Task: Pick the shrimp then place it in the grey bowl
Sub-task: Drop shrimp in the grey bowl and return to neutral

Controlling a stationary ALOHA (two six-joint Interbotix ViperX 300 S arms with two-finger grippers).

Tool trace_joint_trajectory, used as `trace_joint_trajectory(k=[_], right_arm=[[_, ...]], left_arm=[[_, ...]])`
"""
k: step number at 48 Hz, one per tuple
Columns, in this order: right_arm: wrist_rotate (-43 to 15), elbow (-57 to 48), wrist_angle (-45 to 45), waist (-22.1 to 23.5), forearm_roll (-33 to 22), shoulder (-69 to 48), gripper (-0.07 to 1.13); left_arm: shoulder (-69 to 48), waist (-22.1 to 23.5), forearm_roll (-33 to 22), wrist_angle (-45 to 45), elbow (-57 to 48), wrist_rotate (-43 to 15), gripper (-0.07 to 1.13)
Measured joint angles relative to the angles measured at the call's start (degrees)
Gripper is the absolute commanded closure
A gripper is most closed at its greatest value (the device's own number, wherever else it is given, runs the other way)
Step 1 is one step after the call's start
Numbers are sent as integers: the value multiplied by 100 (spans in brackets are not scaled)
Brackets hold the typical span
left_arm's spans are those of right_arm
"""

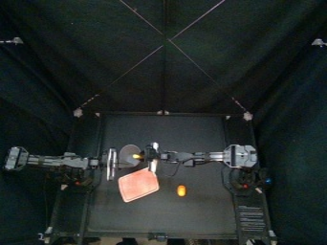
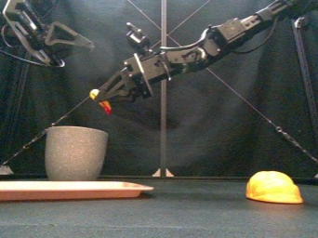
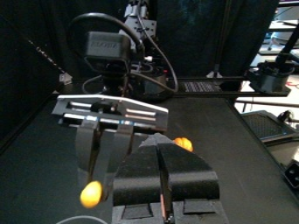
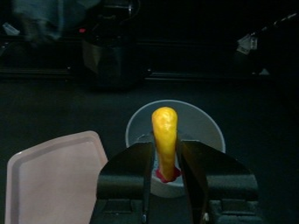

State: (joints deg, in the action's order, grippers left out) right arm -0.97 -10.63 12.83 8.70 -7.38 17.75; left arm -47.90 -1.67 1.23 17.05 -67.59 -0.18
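Table (image 1: 207, 216) from above: grey bowl (image 1: 126, 151) left of centre, pink tray (image 1: 138, 186) just nearer, orange toy (image 1: 181, 189) right of the tray. Right hand (image 1: 143, 153) stretched in over the bowl, left hand (image 1: 110, 165) close by on the left.

From the front: shrimp (image 2: 99, 100), yellow with a red tail, pinched in the right hand, high above the bowl and clear of its rim.

Left wrist view: left hand's jaws pressed together, gripping nothing.

Right wrist view: right hand's jaws clamped on the shrimp's middle, directly over the bowl's mouth, tray just beside the bowl.
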Motion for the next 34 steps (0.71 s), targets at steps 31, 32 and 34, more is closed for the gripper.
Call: trace_joint_trajectory(k=[31, 32, 34], right_arm=[[0, 765, -185, 62, 378, 580, 16], [0, 738, -185, 62, 369, 589, 16], [-9, 668, -185, 62, 360, 580, 15]], left_arm=[[-9, 9, 0, 9, -35, 0, 100], [-9, 18, 0, 9, -35, 0, 100], [-9, 18, 0, 9, -35, 0, 100]])
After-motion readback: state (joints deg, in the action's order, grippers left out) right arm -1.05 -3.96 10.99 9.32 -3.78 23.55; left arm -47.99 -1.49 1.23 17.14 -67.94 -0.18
